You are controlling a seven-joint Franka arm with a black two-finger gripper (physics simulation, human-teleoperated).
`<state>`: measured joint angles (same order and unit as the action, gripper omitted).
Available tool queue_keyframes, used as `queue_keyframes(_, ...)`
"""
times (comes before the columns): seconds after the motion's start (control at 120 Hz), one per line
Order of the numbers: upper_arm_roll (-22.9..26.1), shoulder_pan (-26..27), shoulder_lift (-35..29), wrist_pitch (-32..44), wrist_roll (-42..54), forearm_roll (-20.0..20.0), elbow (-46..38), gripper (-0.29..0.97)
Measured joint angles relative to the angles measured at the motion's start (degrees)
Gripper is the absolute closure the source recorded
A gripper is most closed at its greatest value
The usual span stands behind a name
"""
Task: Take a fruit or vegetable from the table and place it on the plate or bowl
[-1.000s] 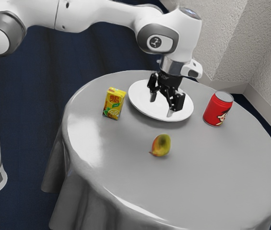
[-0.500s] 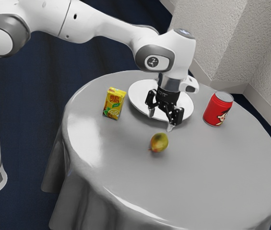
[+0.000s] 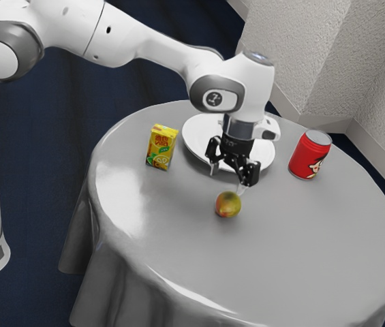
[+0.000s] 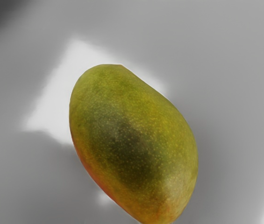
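Grey draped surface (image 3: 301, 231) before you, your hand (image 3: 226, 176) wide open and empty, mango (image 3: 227, 204) just beneath, plate (image 3: 193, 133) at mango's twelve o'clock.

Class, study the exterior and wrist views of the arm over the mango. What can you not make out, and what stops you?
- Exterior view: the plate has its middle hidden behind the gripper and the arm's hand.
- Exterior view: the print on the juice box is too small to read.
- Wrist view: one end of the mango is cut off by the picture's edge.
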<state>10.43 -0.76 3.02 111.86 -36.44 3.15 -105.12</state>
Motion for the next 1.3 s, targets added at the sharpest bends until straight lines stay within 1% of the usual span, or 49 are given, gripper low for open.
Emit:
queue_keyframes(0.492, 1.00, 0.17, 0.64, 2.93, -0.80, 0.53, -1.66, 0.00)
queue_keyframes(0.742, 0.99, -0.09, 3.26, 4.04, -0.57, 0.59, -1.16, 0.00)
queue_keyframes(1.3, 0.93, -0.54, 6.06, 5.75, -0.19, 0.89, -1.10, 0.00)
